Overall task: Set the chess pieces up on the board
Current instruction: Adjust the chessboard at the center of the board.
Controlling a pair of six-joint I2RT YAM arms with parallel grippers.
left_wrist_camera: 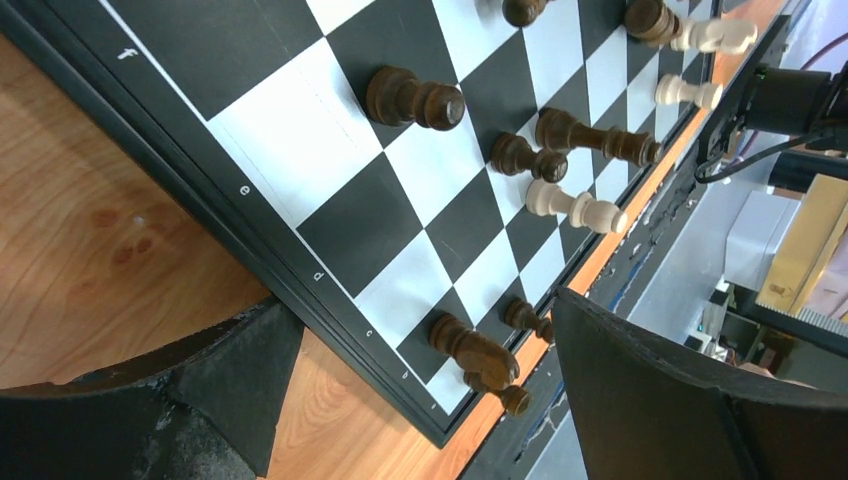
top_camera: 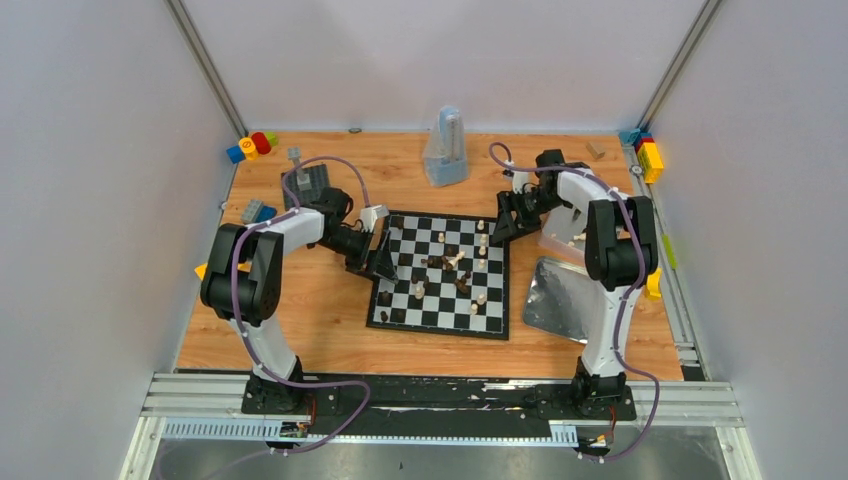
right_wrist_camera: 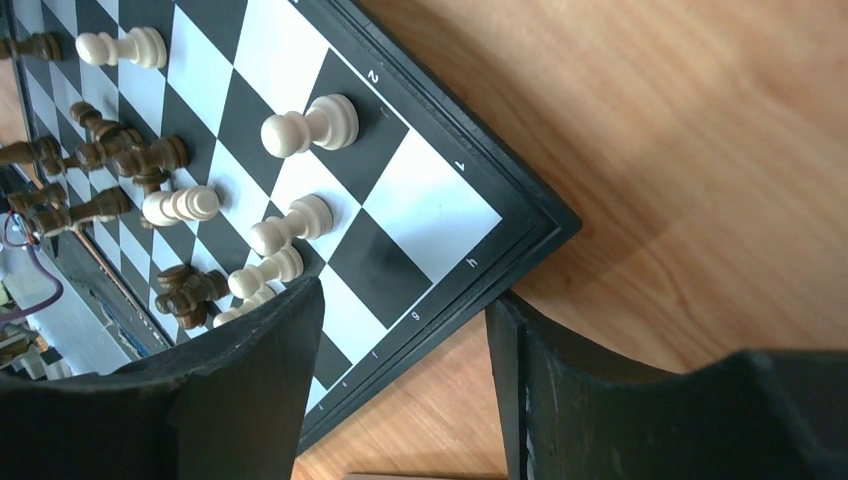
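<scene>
- Board (top_camera: 440,329): flat on the table (top_camera: 320,320), about mid-table, a little right of centre, its sides turned slightly off the table's.
- Pieces (top_camera: 452,262): dark and pale mixed, loose on the inner squares and thickest near the board's middle. They are not in ranks. Some of the middle ones lie on their sides.
- Left wrist view: dark pieces (left_wrist_camera: 415,98) and a few pale ones (left_wrist_camera: 575,205) sit scattered on the board (left_wrist_camera: 360,225). One dark piece is close to the lettered edge.
- Right wrist view: pale pawns (right_wrist_camera: 310,125) run in a loose diagonal near the corner of the board (right_wrist_camera: 430,215), with dark ones further in.
- Left gripper (top_camera: 383,262): low over the board's left edge, jaws spread wide, nothing between them. Its fingers (left_wrist_camera: 660,400) frame the lettered border, clear of any piece.
- Left arm: elbow raised at the table's left, forearm reaching right, wrist dipped to the board edge.
- Right gripper (top_camera: 502,224): over the board's far right corner, jaws apart and empty. Its fingers (right_wrist_camera: 250,380) straddle the corner border from above.
- Right arm: upper link upright at the right, forearm angled away to the far side, wrist folded back and down to the corner.
- Silver tray (top_camera: 560,300): just right of the board, beneath the right arm.
- Grey baseplate (top_camera: 310,180): far left, behind the left arm.
- Toy blocks (top_camera: 255,145): in the far corners.
</scene>
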